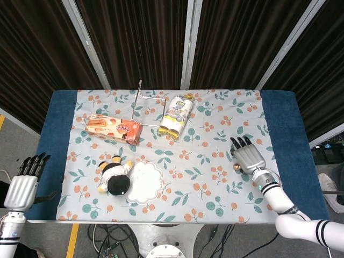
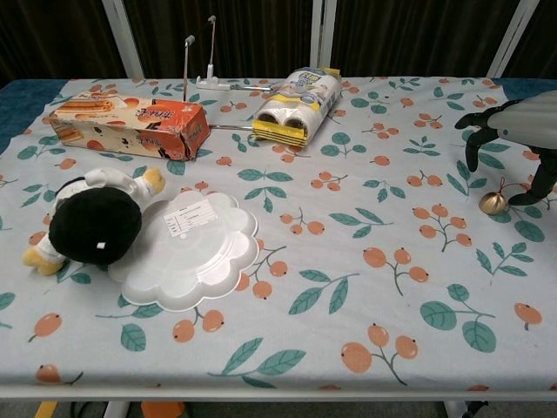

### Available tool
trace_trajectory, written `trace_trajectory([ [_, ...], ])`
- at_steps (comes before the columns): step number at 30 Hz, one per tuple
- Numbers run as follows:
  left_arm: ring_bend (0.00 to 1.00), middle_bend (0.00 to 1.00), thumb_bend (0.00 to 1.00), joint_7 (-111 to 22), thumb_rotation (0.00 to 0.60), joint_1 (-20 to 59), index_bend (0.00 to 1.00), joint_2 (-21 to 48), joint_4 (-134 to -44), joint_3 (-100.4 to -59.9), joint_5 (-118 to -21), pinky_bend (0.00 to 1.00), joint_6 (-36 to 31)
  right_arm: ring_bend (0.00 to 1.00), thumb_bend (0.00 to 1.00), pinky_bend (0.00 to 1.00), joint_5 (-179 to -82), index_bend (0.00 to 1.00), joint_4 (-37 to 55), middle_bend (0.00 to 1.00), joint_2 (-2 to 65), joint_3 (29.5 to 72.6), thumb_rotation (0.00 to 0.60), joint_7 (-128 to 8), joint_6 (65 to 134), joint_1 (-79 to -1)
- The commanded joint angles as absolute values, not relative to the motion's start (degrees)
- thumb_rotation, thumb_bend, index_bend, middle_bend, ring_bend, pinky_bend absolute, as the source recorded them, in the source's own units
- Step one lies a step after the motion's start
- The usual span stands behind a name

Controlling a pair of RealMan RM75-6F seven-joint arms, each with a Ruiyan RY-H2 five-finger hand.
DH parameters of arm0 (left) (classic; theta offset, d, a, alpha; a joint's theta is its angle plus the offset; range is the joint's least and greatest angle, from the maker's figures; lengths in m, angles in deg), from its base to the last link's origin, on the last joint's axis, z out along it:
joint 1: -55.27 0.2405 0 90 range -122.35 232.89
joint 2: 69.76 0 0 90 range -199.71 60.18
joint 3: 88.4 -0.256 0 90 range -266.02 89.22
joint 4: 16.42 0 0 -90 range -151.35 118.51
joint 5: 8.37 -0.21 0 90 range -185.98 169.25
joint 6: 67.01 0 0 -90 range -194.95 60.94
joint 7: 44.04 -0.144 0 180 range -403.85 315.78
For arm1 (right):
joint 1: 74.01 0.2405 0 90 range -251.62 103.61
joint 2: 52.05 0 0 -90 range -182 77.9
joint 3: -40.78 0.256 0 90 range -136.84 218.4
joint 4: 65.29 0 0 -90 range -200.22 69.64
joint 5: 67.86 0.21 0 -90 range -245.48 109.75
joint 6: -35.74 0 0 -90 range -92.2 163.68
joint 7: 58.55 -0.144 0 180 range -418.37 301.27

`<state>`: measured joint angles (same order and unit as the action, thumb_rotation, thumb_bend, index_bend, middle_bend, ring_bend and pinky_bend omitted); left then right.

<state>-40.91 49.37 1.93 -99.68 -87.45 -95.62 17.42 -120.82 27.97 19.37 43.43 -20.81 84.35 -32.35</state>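
Right hand (image 2: 520,131) — cut off by chest view's edge.

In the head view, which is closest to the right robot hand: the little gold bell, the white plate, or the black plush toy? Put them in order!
From the right robot hand:
1. Gold bell, right beside its fingers.
2. White plate, middle of the table, near the front edge.
3. Black plush toy, just left of the plate.

The bench (image 1: 59,107) wears a floral cloth (image 1: 215,123). On it lie an orange biscuit box (image 1: 114,129), a yellow-ended packet of rolls (image 1: 176,116), a wire stand (image 1: 146,97), a black plush toy (image 1: 115,176), a white scalloped lid (image 1: 145,182) and a small gold bell (image 2: 493,203).
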Motion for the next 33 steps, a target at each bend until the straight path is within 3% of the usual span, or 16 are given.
trace_trajectory([
  [1,0.00,0.00,0.02,-40.87,0.600,49.36,0.06,1.89,-99.69,-87.45,-95.60,0.02,17.39,0.00,0.13,0.00,-120.56,0.38,27.85,0.00,19.41,43.30,0.600,-20.99,84.19,-32.05],
  [33,0.00,0.00,0.02,-40.54,0.600,49.60,0.06,1.90,-99.47,-87.62,-95.63,0.02,17.35,0.00,0.24,0.00,-118.30,0.53,27.66,0.02,19.75,40.75,0.600,-22.50,84.36,-29.65],
])
